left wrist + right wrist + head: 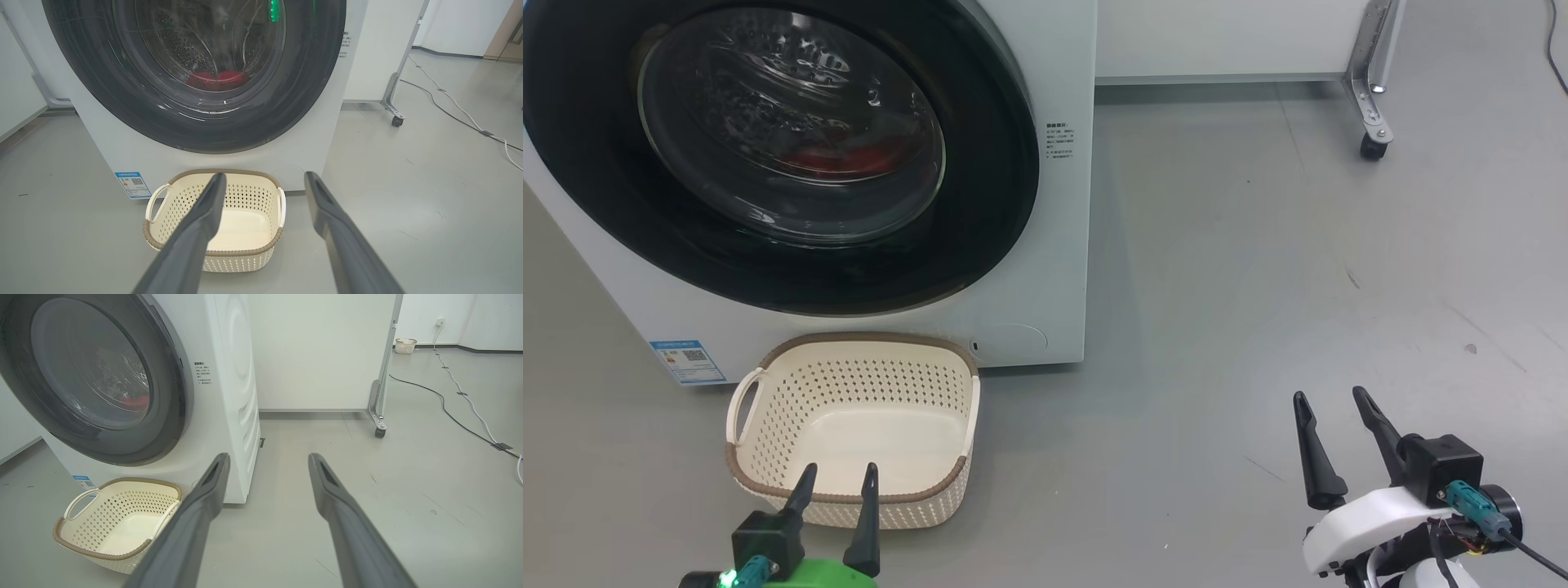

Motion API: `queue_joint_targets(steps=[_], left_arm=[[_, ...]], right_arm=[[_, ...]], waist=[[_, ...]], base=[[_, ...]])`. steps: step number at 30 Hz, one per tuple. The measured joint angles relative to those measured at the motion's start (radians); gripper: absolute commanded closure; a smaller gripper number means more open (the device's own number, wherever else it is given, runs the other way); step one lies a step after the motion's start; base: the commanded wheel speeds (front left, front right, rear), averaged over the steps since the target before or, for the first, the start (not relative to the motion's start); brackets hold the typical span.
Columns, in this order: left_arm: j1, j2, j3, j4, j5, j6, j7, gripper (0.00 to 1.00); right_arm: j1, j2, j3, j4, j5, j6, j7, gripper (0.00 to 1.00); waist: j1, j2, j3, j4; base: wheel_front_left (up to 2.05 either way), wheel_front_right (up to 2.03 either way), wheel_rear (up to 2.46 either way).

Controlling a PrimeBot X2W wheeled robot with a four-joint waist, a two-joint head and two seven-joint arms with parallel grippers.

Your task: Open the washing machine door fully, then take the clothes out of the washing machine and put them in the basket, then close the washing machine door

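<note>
The white washing machine [1062, 245] stands at the upper left with its round, black-ringed door [980, 237] shut flat against the front. Red clothes [849, 159] show dimly through the glass, low in the drum; the same clothes [216, 78] appear in the left wrist view. The empty cream basket [768, 425] sits on the floor right under the door. My left gripper [841, 476] is open just in front of the basket's near rim, nothing between its fingers. My right gripper [1333, 398] is open over bare floor, well to the right of the machine.
A white panel on a metal leg with a caster [1372, 147] stands at the back right. Cables [470, 404] run along the floor on the far right, and another small basket [405, 345] sits by the far wall. Grey floor spreads right of the machine.
</note>
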Motion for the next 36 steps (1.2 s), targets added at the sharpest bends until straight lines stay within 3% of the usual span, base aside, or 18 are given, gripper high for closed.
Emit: queue_joint_targets(steps=[27, 36], left_arm=[[-0.013, -0.001, -0.021, -0.013, -0.028, 0.004, 0.000, 0.00], [-0.047, -0.001, -0.043, -0.037, -0.028, 0.004, 0.000, 0.00]], right_arm=[[-0.023, -0.003, -0.001, -0.011, 0.009, 0.007, -0.002, 0.00], [-0.101, -0.010, -0.040, -0.043, 0.069, 0.035, -0.001, 0.00]], waist=[[0.0000, 0.0000, 0.032, 0.021], [0.0000, 0.0000, 0.092, 0.043]], base=[[0.00, 0.00, 0.00], [0.00, 0.00, 0.00]])
